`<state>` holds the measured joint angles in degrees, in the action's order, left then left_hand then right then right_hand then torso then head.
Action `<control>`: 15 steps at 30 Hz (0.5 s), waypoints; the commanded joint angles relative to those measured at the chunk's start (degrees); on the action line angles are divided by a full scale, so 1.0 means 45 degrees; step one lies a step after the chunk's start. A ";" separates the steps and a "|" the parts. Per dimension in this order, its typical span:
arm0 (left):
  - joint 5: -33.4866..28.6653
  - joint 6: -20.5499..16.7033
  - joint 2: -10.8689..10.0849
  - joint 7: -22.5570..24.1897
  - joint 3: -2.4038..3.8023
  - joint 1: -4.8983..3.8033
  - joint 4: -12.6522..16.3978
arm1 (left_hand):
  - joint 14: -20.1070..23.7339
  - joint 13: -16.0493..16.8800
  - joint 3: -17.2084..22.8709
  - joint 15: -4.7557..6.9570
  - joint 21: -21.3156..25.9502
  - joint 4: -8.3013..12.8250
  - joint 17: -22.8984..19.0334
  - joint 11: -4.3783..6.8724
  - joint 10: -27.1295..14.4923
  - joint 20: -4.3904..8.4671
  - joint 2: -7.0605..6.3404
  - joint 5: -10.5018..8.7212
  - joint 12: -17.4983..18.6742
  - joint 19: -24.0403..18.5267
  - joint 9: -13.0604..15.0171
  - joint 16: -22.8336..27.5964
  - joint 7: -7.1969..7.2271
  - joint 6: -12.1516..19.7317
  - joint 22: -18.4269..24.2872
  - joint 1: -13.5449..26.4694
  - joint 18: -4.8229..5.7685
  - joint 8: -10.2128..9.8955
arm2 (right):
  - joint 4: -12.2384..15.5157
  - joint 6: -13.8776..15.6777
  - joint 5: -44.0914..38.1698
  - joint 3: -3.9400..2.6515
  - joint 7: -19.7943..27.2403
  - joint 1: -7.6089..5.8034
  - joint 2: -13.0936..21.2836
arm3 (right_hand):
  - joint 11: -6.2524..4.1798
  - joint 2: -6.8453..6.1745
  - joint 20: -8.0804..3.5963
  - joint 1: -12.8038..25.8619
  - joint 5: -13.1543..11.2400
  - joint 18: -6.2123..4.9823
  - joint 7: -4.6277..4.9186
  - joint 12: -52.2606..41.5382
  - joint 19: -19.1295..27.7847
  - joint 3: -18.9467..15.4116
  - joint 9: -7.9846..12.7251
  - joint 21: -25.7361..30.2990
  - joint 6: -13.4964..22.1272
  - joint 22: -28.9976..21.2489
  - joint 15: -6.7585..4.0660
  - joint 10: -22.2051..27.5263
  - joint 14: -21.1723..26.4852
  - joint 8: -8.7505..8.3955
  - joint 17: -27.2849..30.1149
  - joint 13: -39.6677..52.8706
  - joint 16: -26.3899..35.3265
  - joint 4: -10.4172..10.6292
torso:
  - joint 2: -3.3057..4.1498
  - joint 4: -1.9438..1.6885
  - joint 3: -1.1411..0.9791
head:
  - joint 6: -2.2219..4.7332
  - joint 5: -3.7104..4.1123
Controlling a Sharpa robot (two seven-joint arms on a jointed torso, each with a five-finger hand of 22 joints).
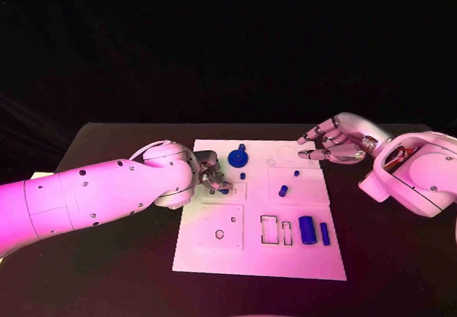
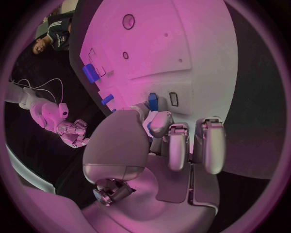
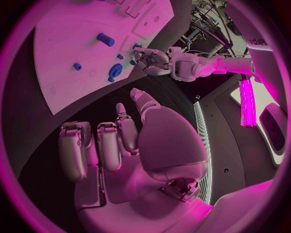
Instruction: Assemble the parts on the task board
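Observation:
The white task board (image 1: 255, 259) lies in the middle of the black table. My left hand (image 1: 211, 175) is low over the board's left part and pinches a small blue part (image 2: 153, 102) between thumb and a finger, just beside a small rectangular slot (image 2: 173, 99). A blue gear-like disc (image 1: 238, 158) lies near the board's far edge, with a small blue peg (image 1: 243, 175) in front of it. My right hand (image 1: 335, 147) hovers over the board's far right corner with its fingers apart and nothing in them. In the right wrist view the right hand (image 3: 115, 145) also holds nothing.
More blue parts lie on the board: a short cylinder (image 1: 283, 191), a small piece (image 1: 296, 173), a larger cylinder (image 1: 307, 230) and a thin bar (image 1: 324, 233) at the near right. Outlined recesses (image 1: 270, 229) sit beside them. Black table surrounds the board.

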<state>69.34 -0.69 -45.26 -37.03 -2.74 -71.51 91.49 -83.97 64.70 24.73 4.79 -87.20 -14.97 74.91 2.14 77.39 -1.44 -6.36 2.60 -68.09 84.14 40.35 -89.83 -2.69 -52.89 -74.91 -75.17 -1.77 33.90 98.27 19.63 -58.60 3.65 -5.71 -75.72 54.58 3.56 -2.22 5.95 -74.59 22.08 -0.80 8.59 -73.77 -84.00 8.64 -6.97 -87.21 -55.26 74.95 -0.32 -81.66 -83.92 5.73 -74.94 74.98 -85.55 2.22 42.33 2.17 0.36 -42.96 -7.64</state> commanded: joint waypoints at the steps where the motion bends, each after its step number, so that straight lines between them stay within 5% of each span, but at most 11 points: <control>1: -0.0103 0.0678 0.0091 -0.0146 -0.0076 0.0086 -0.0011 | -0.1340 0.0053 0.1538 0.0119 -0.0094 0.1470 0.3353 0.0012 0.0083 0.0087 -0.0023 0.0019 -0.0090 0.0867 0.0020 -0.0039 0.0207 -0.0183 -0.2547 0.0163 0.0189 0.0106 | 0.0019 -0.0150 -0.0023 -0.0004 0.0083 0.0002 -0.0007 | -0.0003 0.0017 -0.0071 -0.0103 0.0065 -0.0159 0.0027 0.0037 -0.0401 0.0063 0.0020 0.0060 -0.0059 0.1994 -0.0074 0.0057 -0.0960 -0.0026 -0.1556 0.0863 0.0045 0.0001 | 0.0001 0.0006 -0.0002 | -0.0018 0.0020; 15: -0.0194 0.0634 0.0328 -0.0134 -0.0073 0.0062 -0.0264 | -0.1340 0.0401 0.0781 0.0241 -0.0199 0.1109 0.3353 0.0156 0.0362 0.0193 -0.0273 0.0023 -0.0444 0.0961 0.0206 -0.0039 0.0383 -0.0600 -0.2715 0.1324 0.0229 0.0309 | 0.0035 -0.0165 -0.0023 -0.0004 0.0046 0.0001 0.0015 | -0.0002 -0.0005 -0.0071 -0.0084 0.0075 -0.0177 0.0027 0.0087 -0.0352 0.0070 0.0023 0.0099 -0.0064 0.1921 -0.0073 0.0083 -0.0948 -0.0030 -0.1500 0.0825 0.0080 0.0020 | -0.0003 -0.0005 -0.0003 | 0.0011 0.0060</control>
<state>69.27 -0.16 -44.18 -37.51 -2.72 -71.64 90.29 -83.98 66.45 28.48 5.63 -87.76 -10.07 74.91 2.87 78.73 -0.97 -7.62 2.60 -69.89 84.10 41.25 -89.83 -2.22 -53.97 -74.90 -69.82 -1.77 35.18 98.33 19.56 -58.56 3.65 -5.72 -75.72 54.65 3.56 -2.22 5.95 -74.59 22.08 -0.81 8.59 -73.77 -84.00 8.63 -6.92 -86.98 -55.26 74.94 -0.32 -81.66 -83.92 5.73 -74.93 74.98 -85.55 2.22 42.34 2.17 0.32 -42.91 -7.45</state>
